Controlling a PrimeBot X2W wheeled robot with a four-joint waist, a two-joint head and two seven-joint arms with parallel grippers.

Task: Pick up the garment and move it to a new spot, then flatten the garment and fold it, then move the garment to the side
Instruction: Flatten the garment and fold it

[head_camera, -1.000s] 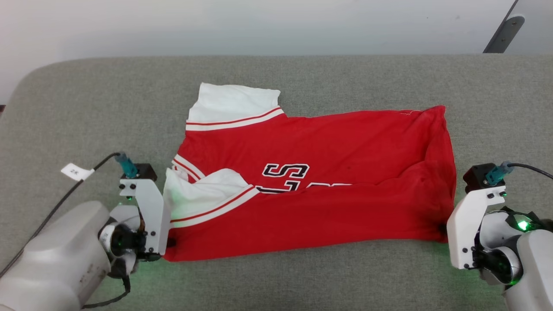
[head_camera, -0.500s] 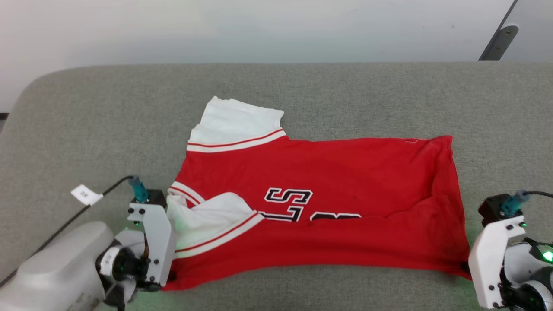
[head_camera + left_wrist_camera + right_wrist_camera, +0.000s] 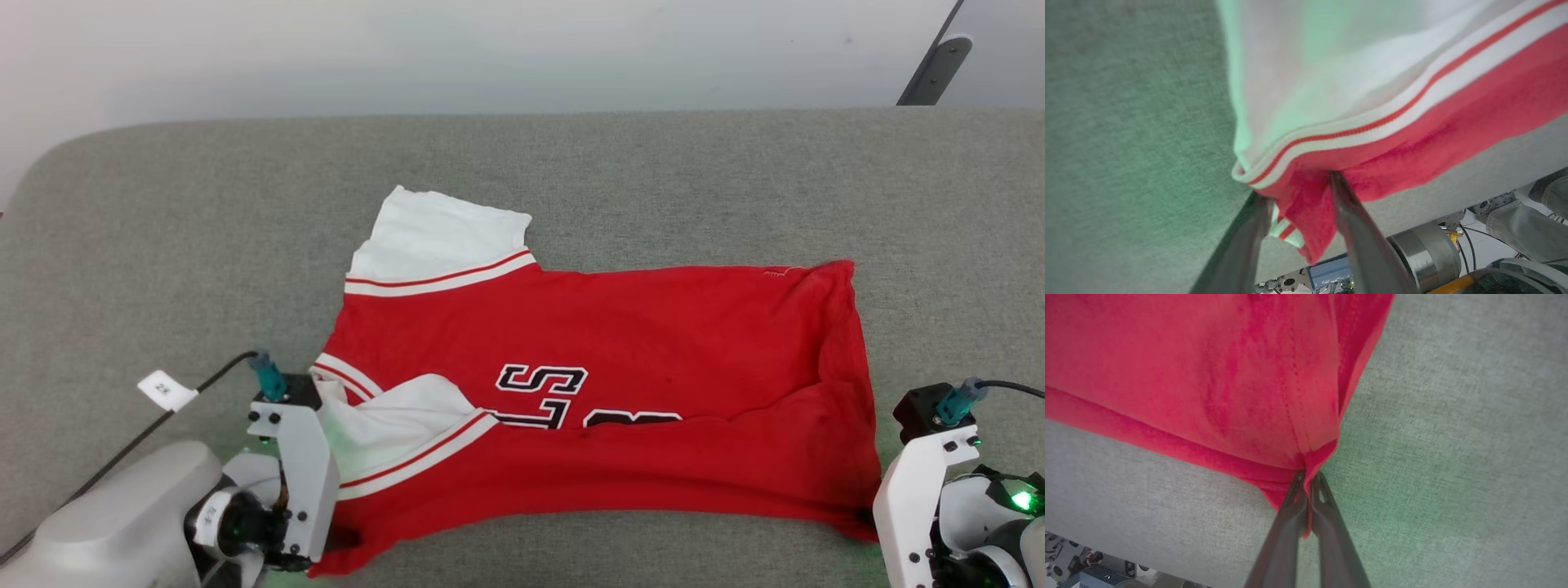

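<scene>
The garment (image 3: 620,343), a red jersey with white sleeves and black lettering, lies folded lengthwise on the grey padded surface (image 3: 653,180). My left gripper (image 3: 339,539) is at its near left corner. In the left wrist view the left gripper (image 3: 1298,190) has its fingers (image 3: 1347,212) parted, and the red corner with striped trim (image 3: 1306,220) lies loose between them. My right gripper (image 3: 864,516) is at the near right corner. In the right wrist view the right gripper (image 3: 1308,479) is shut on a pinch of the red hem (image 3: 1274,416).
The padded surface rounds off at its far left corner (image 3: 57,163), with a pale wall behind it. A dark slanted bar (image 3: 931,69) stands at the top right. A white tag (image 3: 167,390) hangs on my left arm's cable. Past the near edge are metal base parts (image 3: 1425,253).
My grippers have dragged the jersey toward me, so it sits lower in the picture. Both grippers stay at its near corners. The near left corner now droops further toward me.
</scene>
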